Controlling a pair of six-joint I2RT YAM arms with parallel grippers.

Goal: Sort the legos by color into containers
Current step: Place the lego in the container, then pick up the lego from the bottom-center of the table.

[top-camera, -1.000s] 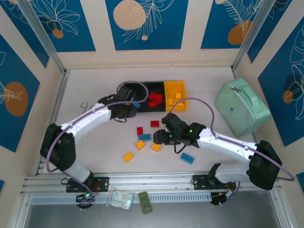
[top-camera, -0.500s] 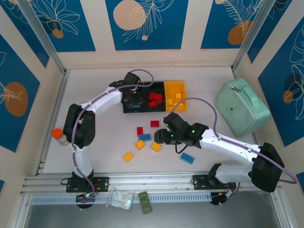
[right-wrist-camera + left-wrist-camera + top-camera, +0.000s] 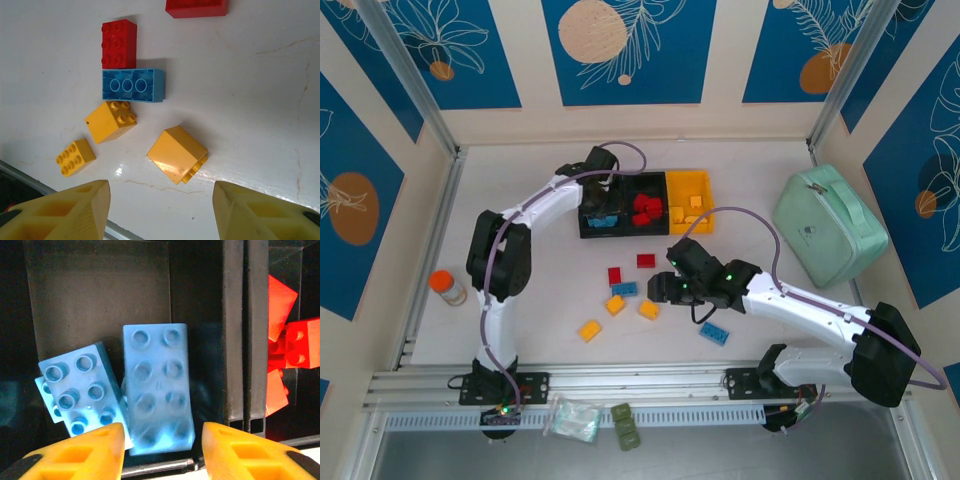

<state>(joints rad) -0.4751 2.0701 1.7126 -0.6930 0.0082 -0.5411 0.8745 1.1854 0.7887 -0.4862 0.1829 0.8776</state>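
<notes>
Your right fingers [image 3: 75, 210] are wide and empty, and the tipped yellow brick [image 3: 177, 154] lies just ahead between them. Close crooked and it may pop away. Your left fingers [image 3: 85, 450], wide too, hang over at least 3 blue bricks [image 3: 157, 385] in the black bin [image 3: 100, 290].

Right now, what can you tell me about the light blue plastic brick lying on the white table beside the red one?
The light blue plastic brick is a rectangular block lying upside down, flat on the white table. Its hollow underside faces up, showing three round tubes in a row inside thin walls. One long side abuts the end of a red studded brick. A yellow-orange brick sits close against the other side; whether they touch I cannot tell.
</notes>
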